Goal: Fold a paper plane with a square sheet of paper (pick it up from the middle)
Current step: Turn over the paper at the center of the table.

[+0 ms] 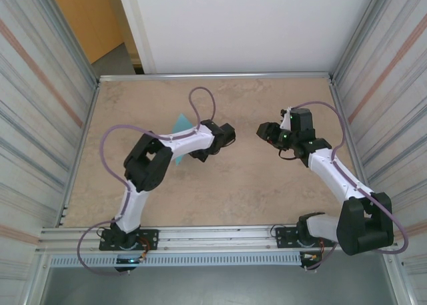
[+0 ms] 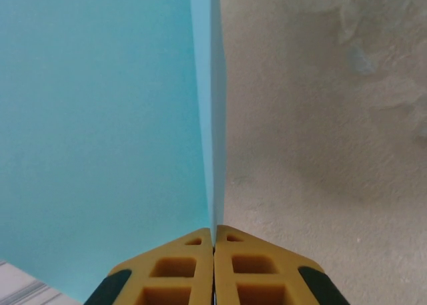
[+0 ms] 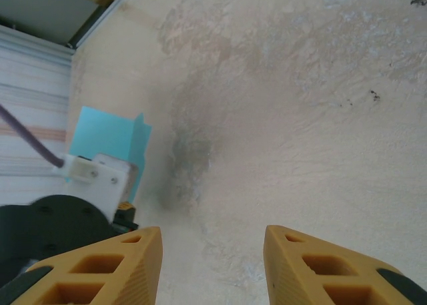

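Left gripper (image 2: 214, 233) fingers pinched together on square sheet of paper (image 2: 100, 118), sheet standing upright, left of tabletop (image 2: 320, 151) centre. Right gripper (image 3: 213, 251) fingers apart, empty. Hold your pinch firm; bring right in slowly, catch free edge square.

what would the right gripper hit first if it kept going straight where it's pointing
Probably the table: the open right gripper points down at it with nothing between. The left arm and light-blue paper sit left of that line; depth unclear.
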You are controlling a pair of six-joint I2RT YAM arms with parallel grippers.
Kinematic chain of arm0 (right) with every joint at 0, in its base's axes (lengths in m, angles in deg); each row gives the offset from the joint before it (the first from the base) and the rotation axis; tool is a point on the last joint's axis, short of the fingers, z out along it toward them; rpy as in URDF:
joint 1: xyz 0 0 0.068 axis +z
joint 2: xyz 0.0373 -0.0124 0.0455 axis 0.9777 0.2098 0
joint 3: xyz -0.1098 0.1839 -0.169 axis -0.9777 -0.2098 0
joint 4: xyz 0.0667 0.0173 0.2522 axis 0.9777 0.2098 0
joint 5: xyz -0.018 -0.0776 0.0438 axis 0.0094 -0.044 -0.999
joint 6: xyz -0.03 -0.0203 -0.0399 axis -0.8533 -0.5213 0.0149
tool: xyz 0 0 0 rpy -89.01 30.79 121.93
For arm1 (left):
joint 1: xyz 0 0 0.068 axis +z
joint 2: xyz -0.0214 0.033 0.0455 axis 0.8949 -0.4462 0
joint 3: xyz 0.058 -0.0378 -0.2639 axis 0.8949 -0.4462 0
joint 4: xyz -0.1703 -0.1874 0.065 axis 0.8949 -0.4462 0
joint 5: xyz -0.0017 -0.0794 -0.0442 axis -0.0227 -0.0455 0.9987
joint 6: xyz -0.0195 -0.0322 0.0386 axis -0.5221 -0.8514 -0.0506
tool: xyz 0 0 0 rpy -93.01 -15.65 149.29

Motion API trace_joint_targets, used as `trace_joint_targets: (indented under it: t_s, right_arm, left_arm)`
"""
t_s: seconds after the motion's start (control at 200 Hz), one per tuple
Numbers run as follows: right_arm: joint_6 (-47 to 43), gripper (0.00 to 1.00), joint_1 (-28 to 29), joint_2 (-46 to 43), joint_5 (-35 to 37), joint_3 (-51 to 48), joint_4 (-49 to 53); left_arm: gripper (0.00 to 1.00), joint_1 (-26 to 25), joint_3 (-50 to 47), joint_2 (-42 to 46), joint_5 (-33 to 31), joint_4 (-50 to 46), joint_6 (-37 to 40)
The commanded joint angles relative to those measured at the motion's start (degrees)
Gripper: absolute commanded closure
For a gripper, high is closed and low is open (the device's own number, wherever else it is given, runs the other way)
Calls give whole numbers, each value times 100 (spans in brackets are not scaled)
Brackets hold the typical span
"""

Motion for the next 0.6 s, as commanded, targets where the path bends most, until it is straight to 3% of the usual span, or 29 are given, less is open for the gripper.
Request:
trace_joint_targets:
  t_s: [0.0,0.311,0.596]
  right_arm:
    - [-121,56,-51,-130,56,-69,59]
    - [-97,56,-78,-50,33,-98,51]
    - [-48,56,-78,64,-30,-89,-18]
  left_arm:
    - [93,-107,255,-272,-476,-469,-167]
    - [89,-236,329,-764,-161,-281,-216]
    - [84,-277,294,-618,262,-23,-193]
